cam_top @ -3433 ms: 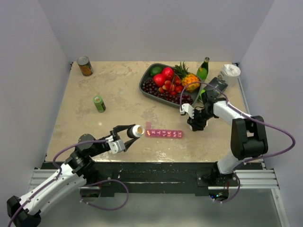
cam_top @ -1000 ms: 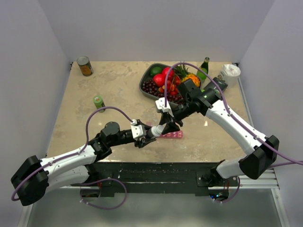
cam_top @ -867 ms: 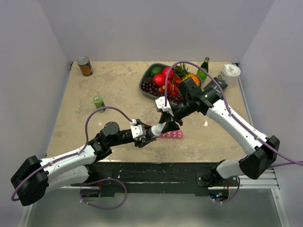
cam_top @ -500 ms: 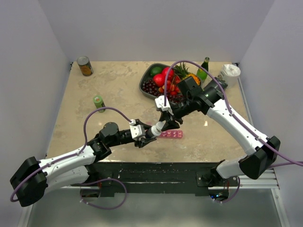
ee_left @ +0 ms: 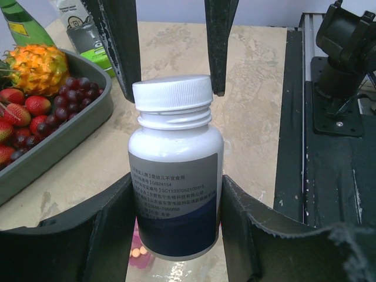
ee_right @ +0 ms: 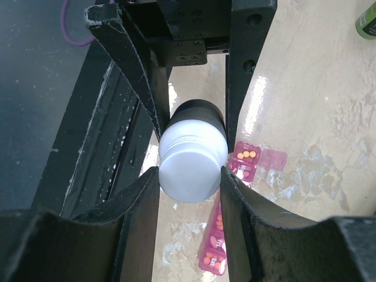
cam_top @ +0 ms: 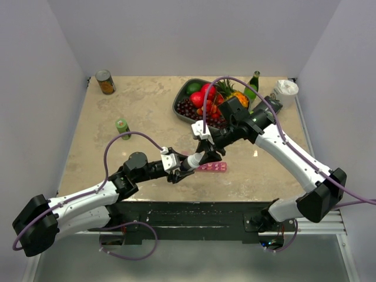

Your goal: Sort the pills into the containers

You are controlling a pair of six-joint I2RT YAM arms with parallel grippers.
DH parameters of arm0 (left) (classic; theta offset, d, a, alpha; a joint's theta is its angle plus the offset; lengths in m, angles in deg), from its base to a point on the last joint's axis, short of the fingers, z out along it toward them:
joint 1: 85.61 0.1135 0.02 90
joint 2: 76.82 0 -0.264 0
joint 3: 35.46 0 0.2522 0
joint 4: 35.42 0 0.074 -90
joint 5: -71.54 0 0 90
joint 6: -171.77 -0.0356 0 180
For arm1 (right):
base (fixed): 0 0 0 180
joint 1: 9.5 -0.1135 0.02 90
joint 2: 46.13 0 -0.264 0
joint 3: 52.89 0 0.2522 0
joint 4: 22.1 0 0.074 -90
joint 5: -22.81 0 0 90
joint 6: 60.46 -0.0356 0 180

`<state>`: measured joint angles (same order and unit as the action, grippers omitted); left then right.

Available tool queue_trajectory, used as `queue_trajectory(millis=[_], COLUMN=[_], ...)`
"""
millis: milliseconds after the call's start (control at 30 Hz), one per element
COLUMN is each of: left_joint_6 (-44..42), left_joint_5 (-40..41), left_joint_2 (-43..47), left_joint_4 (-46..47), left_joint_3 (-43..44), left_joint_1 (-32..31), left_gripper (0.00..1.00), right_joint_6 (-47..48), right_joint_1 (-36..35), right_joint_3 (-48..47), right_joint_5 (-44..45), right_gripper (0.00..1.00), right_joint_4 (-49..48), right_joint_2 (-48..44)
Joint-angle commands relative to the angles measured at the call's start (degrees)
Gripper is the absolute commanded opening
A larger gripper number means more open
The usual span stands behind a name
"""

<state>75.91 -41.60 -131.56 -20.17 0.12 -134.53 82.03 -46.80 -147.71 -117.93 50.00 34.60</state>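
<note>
Left claw first: its two fingers press on the sides of the white plastic bottle with grey-and-blue label and hold it in the air over the beige stone-look table, near the front edge. As far as the top view shows, it is not upright. Right claw meets it from the opposite side and pinches the white ribbed screw cap, one finger on each flank, w/ no gap that I can see. Grey fruit tray stands well behind and is not involved.

Pink see-through strip of small square lidded boxes lies flat on the table, just below and beside the bottle. In the right wrist view at least one lid stands open, and small orange round pills sit in several boxes. I cannot tell if every box has them.

My judgement: the step in hand is turning the cap on the bottle neck. Opening or closing, the pics alone do not tell. To do it well I would hold the L grip firm and fixed, turn only the R wrist around the bottle axis, and have both axes in line so the thread does not cross. No push downwards, bc the bottle hangs near the open boxes and a slip could knock the strip.
</note>
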Motion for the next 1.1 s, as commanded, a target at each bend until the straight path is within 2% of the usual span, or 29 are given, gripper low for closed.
queue_trajectory(millis=[0, 233, 433, 633, 767, 900, 967, 1000, 1033, 1067], left_joint_6=[1.91, 7.08, 9.47, 11.05, 9.74, 6.67, 4.48, 3.85, 3.41, 3.41], left_joint_5=[1.16, 1.6, 5.81, 12.67, 13.03, 13.46, 14.95, 15.31, 15.75, 15.93], left_joint_2=[0.69, 0.25, 0.77, 2.1, -0.27, -3.44, -4.84, -5.37, -5.81, -6.42], left_joint_4=[5.96, 7.72, 7.45, 18.35, 19.16, 15.21, 13.97, 13.27, 13.0, 12.91], left_joint_3=[1.91, 3.13, 5.07, 1.65, 2.52, 3.93, 4.54, 4.72, 4.98, 5.16], left_joint_1=[-0.2, -0.2, -0.2, -0.29, -0.29, -0.29, -0.2, -0.2, -0.2, -0.2], left_gripper=[0.0, 0.0, 0.0, 0.0, 0.0, 0.0, 0.0, 0.0, 0.0, 0.0], right_joint_6=[-1.07, -5.99, -14.06, -27.25, -32.79, -36.91, -39.73, -40.01, -40.01, -39.83], right_joint_1=[-0.84, -1.55, -1.55, -1.55, -1.55, -1.55, -1.55, -1.55, -1.55, -1.55], right_joint_3=[0.46, 1.86, 4.76, 7.93, 6.97, 2.67, 2.48, 2.66, 2.75, 2.66], right_joint_5=[-3.22, 2.3, 4.95, 0.74, -1.55, 2.12, 4.06, 4.42, 4.77, 4.43], right_gripper=[0.13, 0.13, 0.15, 0.14, 0.14, 0.13, 0.14, 0.19, 0.32, 0.38], right_joint_4=[-0.69, -6.22, -12.01, -17.47, -17.13, -11.6, -11.85, -12.2, -12.38, -12.38], right_joint_2=[0.83, 1.1, 1.27, 3.29, 6.09, 10.75, 11.38, 11.29, 11.38, 11.38])
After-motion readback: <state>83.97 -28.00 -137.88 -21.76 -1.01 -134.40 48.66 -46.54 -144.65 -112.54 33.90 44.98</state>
